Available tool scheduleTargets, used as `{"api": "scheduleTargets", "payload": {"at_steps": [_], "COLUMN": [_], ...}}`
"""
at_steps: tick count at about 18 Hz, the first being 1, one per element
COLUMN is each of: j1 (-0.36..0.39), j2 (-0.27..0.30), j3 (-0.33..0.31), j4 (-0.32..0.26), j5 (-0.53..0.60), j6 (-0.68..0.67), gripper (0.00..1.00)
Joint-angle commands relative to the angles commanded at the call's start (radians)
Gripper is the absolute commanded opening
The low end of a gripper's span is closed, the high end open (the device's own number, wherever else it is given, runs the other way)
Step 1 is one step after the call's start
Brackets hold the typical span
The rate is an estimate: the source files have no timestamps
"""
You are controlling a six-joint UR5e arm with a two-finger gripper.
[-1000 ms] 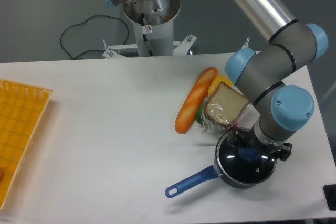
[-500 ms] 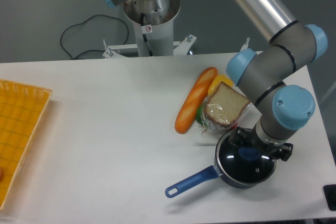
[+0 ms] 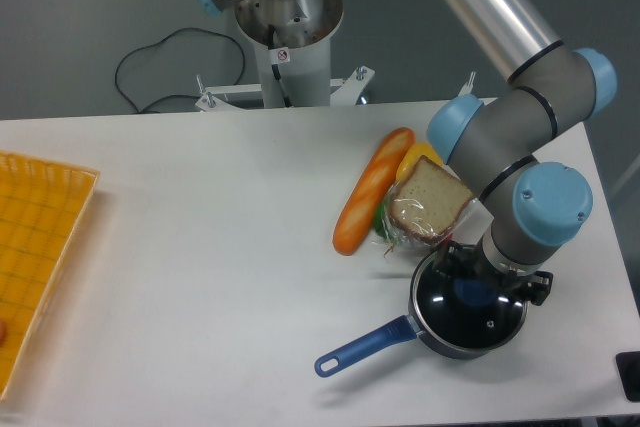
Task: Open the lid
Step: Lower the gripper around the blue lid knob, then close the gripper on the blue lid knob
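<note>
I am a robot arm reaching down from the upper right, and my wrist hangs directly over a small dark saucepan [image 3: 468, 315] that sits near the front right corner of a white counter [image 3: 220, 247]. The pan's blue handle [image 3: 362, 346] points toward the front left. The lid [image 3: 480, 322] rests on the pan, a round glass disc with a metal rim, and its blue centre knob [image 3: 474, 292] shows just under my wrist. My fingers [image 3: 473, 285] are down at that knob, but they show on either side of my wrist, spread wide apart, so they are not gripping the knob. The lid looks seated flat on the pan, with its rim meeting the pan's edge all the way around where I can see it. Just behind the pan, touching or nearly touching its far edge, lies a slice of bread in a clear wrapper [image 3: 428, 209]. A long orange bread roll [image 3: 371, 203] lies tilted to the left of the slice, and something yellow [image 3: 417, 158] and something green [image 3: 384, 219] peek out between and beneath them. At the far left edge of the counter sits an orange tray [image 3: 40, 257], well apart from everything else. Behind the counter stands my silver base column [image 3: 285, 37], with a black cable [image 3: 160, 67] looping on the floor to its left.
</note>
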Motion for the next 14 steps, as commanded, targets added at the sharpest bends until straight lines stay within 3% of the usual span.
{"api": "scheduleTargets", "payload": {"at_steps": [9, 14], "j1": [0.0, 0.0], "j2": [0.008, 0.008], "j3": [-0.02, -0.02], "j4": [0.006, 0.006], "j5": [0.0, 0.0], "j6": [0.0, -0.005], "gripper": [1.0, 0.87]}}
